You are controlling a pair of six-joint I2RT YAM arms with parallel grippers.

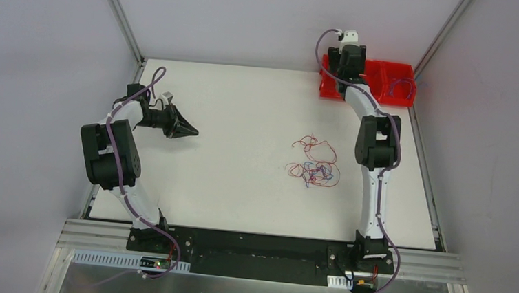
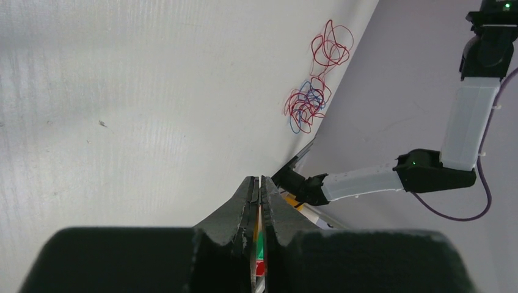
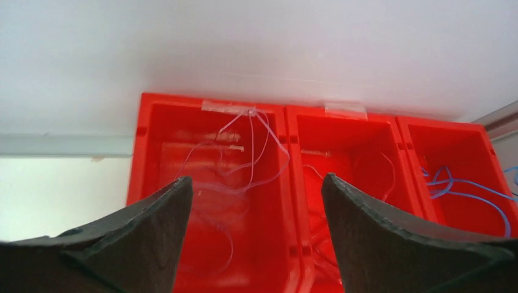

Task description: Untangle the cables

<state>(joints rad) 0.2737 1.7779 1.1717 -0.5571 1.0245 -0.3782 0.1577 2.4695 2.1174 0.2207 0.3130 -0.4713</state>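
The cables (image 1: 314, 165) lie as a small tangle of thin red wires with a few blue ones on the white table, right of centre. A looser red loop sits just behind the knot. They also show in the left wrist view (image 2: 314, 91). My left gripper (image 1: 192, 132) hovers at the left side of the table, far from the tangle, pointing toward it, jaws shut and empty (image 2: 259, 180). My right gripper (image 1: 349, 60) is at the back right above a red bin tray, open and empty (image 3: 256, 183).
The red tray (image 1: 393, 70) has three compartments (image 3: 207, 101): pale clear wires (image 3: 244, 159) in the left one, thin red wires in the middle, blue wires (image 3: 464, 190) in the right. Grey walls enclose the table. The right arm (image 1: 377, 144) stands just right of the tangle.
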